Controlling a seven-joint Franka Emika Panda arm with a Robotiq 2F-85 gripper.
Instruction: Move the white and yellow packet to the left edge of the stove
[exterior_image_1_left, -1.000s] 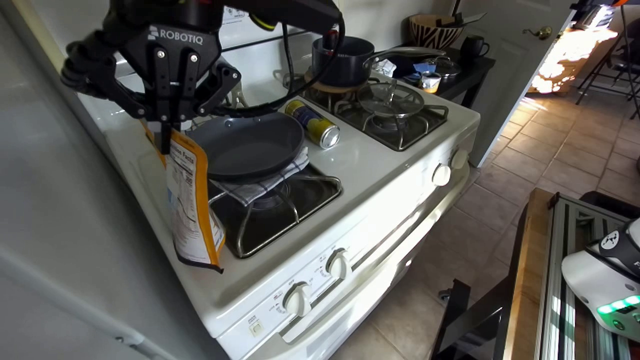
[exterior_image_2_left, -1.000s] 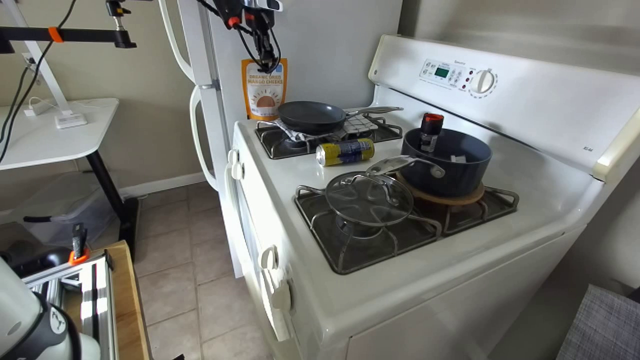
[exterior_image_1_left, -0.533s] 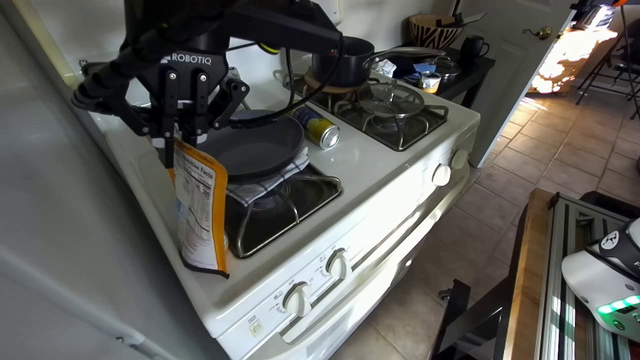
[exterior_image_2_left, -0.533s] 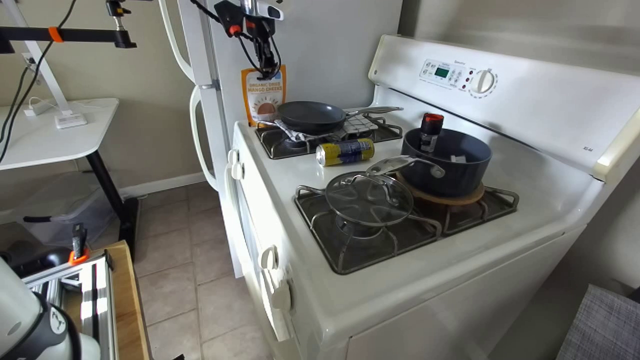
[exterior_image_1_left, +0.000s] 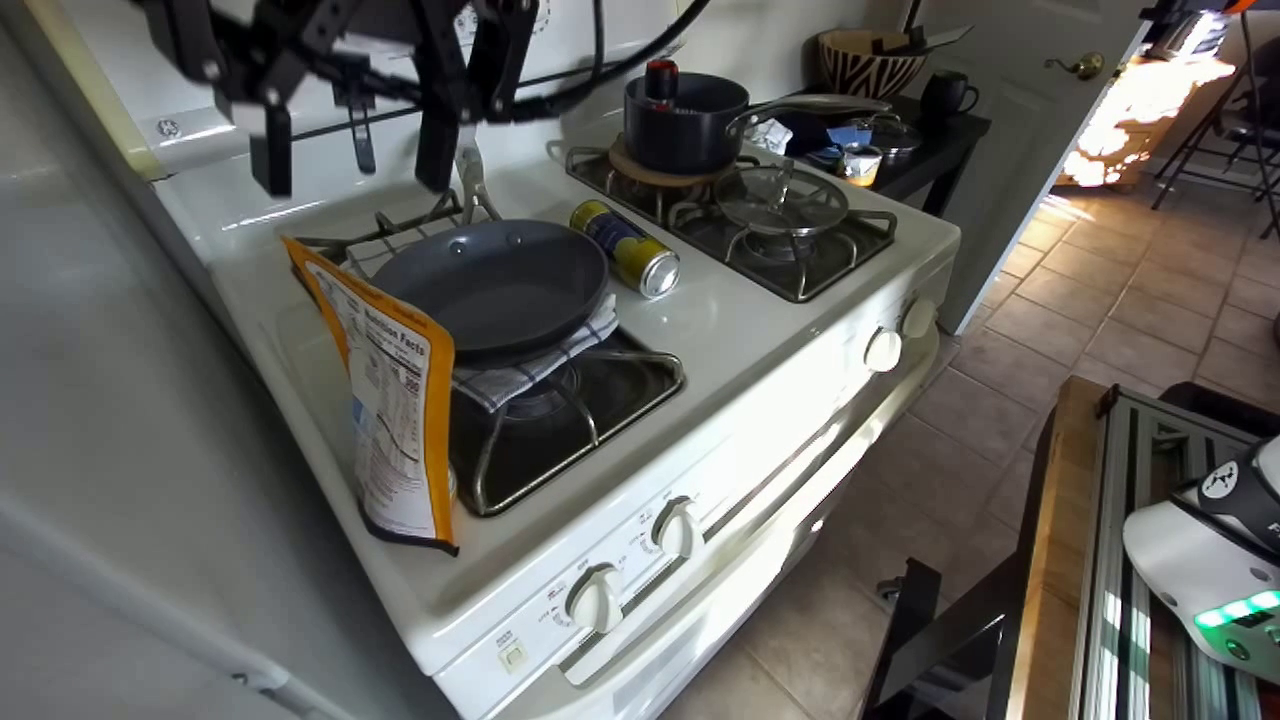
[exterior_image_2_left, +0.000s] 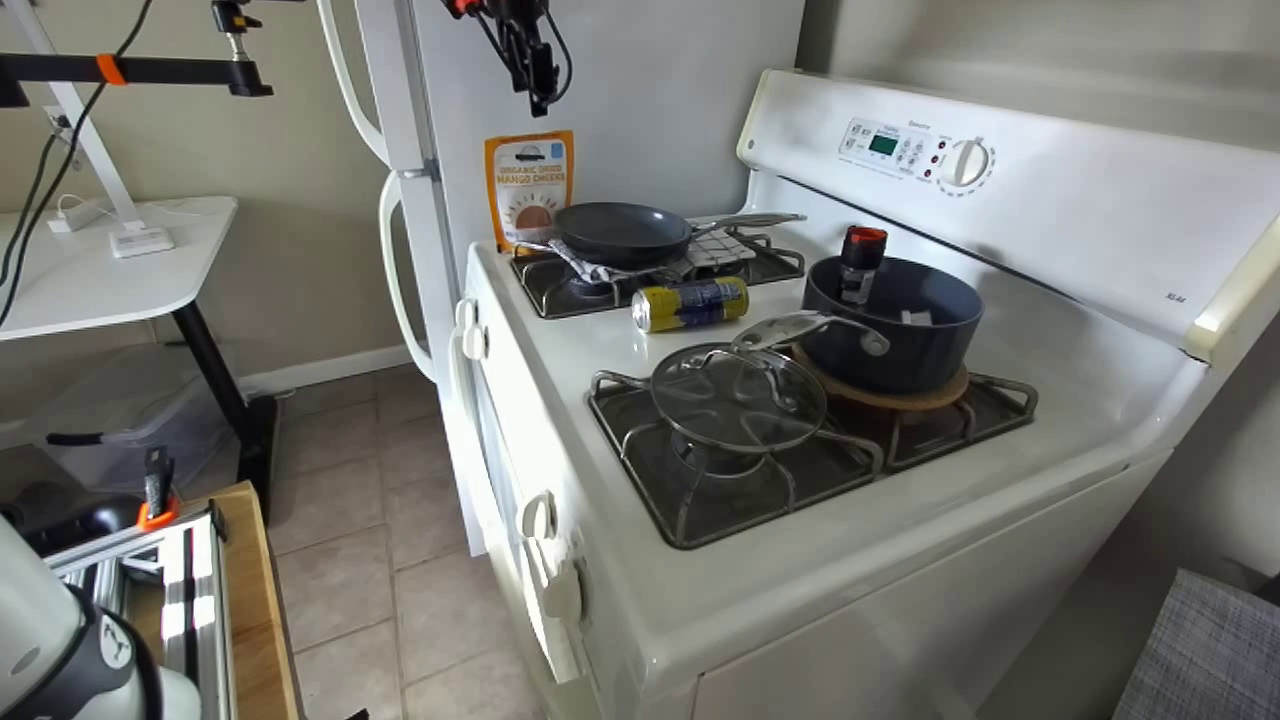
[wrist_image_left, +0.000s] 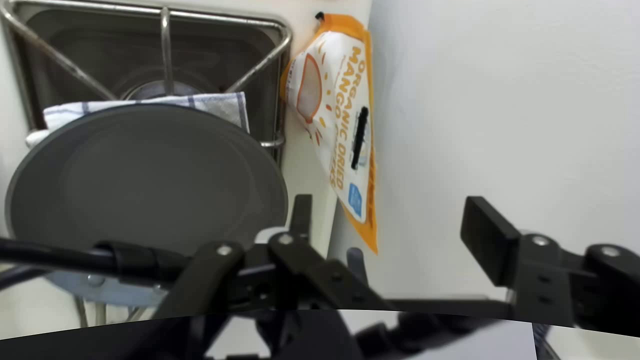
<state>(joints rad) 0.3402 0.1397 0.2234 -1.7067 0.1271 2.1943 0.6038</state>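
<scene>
The white and yellow packet (exterior_image_1_left: 398, 430) stands upright on the white stove (exterior_image_1_left: 720, 335), along the stove's edge beside the refrigerator and close to a burner grate. Its printed mango front (exterior_image_2_left: 530, 185) faces the camera in an exterior view. In the wrist view the packet (wrist_image_left: 336, 107) runs down the middle, its orange top end nearest the jaws. My gripper (exterior_image_1_left: 352, 160) hangs above and behind the packet, apart from it. Its two fingers (wrist_image_left: 492, 240) are spread wide with nothing between them.
A dark frying pan (exterior_image_1_left: 490, 285) on a checked towel (exterior_image_1_left: 510, 380) sits right beside the packet. The refrigerator wall (wrist_image_left: 500, 100) rises close on its other side. A yellow can (exterior_image_2_left: 690, 304), a glass lid (exterior_image_2_left: 738, 395) and a dark pot (exterior_image_2_left: 900, 330) occupy the stove further over.
My gripper first moved down with the packet, then let go of it, opened and rose away. The packet now stands lower and slightly nearer the stove's front, staying put since release.
</scene>
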